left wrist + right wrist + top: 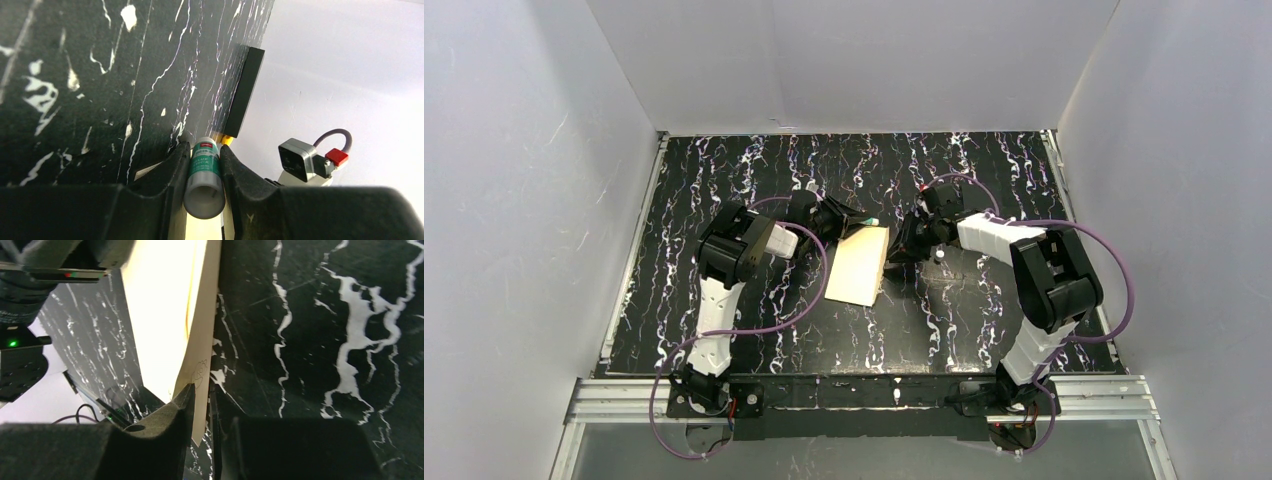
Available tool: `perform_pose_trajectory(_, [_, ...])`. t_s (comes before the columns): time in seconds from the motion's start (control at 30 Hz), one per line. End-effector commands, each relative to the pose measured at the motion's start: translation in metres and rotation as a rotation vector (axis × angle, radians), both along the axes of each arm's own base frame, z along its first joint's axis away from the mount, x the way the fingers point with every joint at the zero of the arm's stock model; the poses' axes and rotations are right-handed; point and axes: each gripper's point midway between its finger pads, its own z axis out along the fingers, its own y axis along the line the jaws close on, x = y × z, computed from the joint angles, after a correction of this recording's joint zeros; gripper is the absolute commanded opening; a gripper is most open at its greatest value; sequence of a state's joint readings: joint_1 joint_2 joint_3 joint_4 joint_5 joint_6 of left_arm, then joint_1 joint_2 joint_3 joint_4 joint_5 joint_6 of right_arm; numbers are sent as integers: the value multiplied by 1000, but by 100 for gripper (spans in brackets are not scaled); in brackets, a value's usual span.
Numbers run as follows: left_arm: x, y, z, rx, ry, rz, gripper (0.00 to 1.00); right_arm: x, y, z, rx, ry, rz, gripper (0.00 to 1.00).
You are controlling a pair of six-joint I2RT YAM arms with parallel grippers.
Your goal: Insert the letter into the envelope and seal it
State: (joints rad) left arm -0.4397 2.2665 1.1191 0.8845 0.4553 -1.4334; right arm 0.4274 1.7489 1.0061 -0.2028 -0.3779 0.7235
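Top view: flat, diffuse light from above. White walls [514,200] are bright, with only soft shadows under the arms on the black table [944,330]. Reasonably sharp throughout.
Right wrist: paper sheet [160,305] blown out, surface detail gone. Right fingers [165,435] dark and soft up close.
Left wrist: glue stick [204,177] in focus, left fingers [165,190] murky, the wall behind washed out.

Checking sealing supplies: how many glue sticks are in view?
1. The glue stick is gripped in the left hand, near the table's centre; others could be hidden.
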Motion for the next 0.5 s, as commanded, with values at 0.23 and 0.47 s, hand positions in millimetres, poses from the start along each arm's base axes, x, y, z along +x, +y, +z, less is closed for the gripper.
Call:
perform_pose_trajectory(0.23, [-7, 11, -22, 51, 51, 38, 0, 22, 46, 19, 164, -62, 65, 26])
perform_pose_trajectory(0.47, [-10, 13, -27, 49, 52, 44, 0, 16, 70, 24, 205, -63, 124, 26])
